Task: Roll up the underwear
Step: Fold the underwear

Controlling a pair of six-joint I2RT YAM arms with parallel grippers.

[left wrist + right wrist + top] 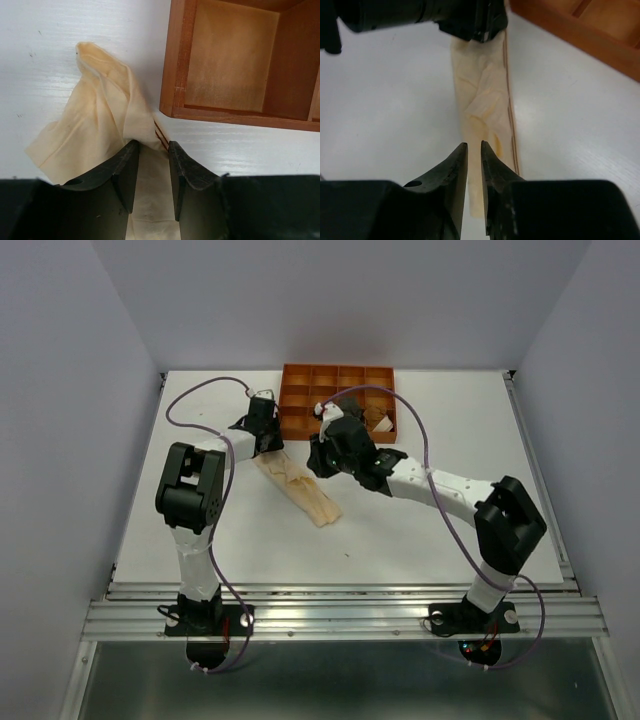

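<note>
An orange-brown grid tray [338, 368] sits at the far middle of the table [440, 530], its near-left corner just beside the left pincer [151, 145]. The pale peach underwear [300, 488] lies drawn into a long strip running near-right from there. The left arm reaches far, its pincer pinching the strip's gathered far end. The right pincer [473, 146] hangs well above the strip, jaws a narrow slit apart, gripping nothing. The tabletop is white, the walls plain grey
</note>
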